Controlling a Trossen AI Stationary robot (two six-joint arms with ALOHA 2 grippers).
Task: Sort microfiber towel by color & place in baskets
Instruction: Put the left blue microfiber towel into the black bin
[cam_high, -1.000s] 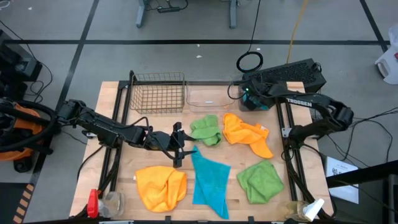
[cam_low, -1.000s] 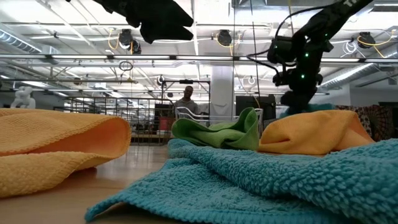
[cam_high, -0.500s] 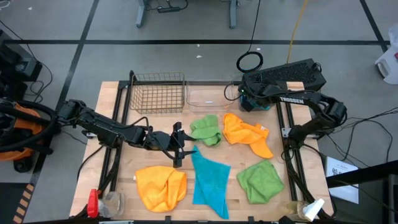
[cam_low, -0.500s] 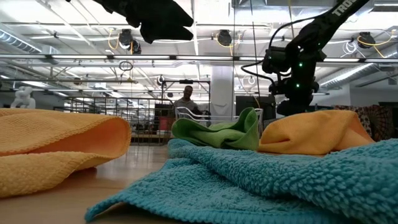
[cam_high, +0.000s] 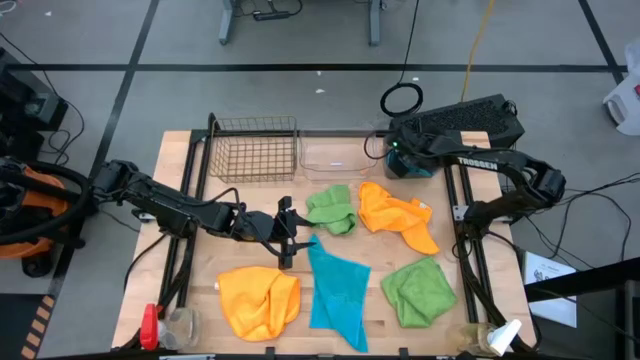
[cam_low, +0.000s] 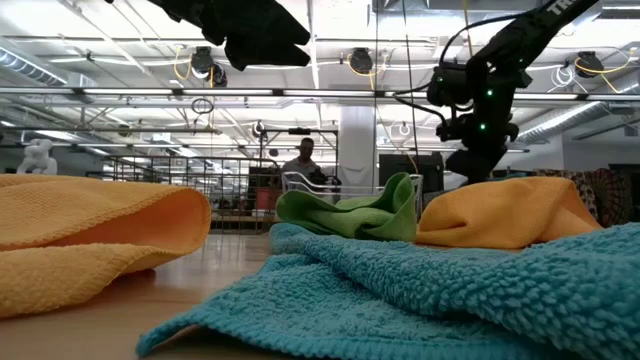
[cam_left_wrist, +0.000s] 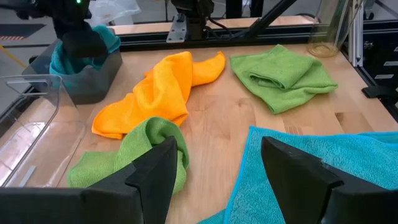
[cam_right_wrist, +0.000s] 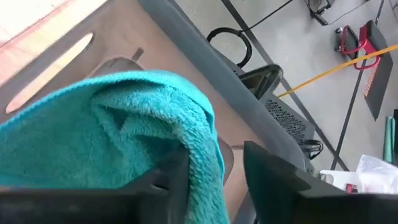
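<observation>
Hovering mid-desk, left gripper (cam_high: 289, 232) has fingers spread wide, holding nothing, over teal towel (cam_high: 335, 292). Wire basket (cam_high: 254, 150) and clear tub (cam_high: 335, 156) sit along the far edge. Right gripper (cam_high: 398, 160) over grey tub (cam_left_wrist: 87, 78), teal towel (cam_right_wrist: 106, 137) there; grip unclear.

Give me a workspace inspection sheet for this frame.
Surface: wooden table, bare wood between towels.
Job's things: teal towel in dark grey tub; wire basket and clear tub look empty. Loose: two orange, two green, one teal.
Clutter: bottles at both front corners.
Grippers: left gripper jaws open by the loose teal towel; right gripper jaws open over the grey tub.
Cables: coil on floor behind.
Surroundings: person far behind.
</observation>
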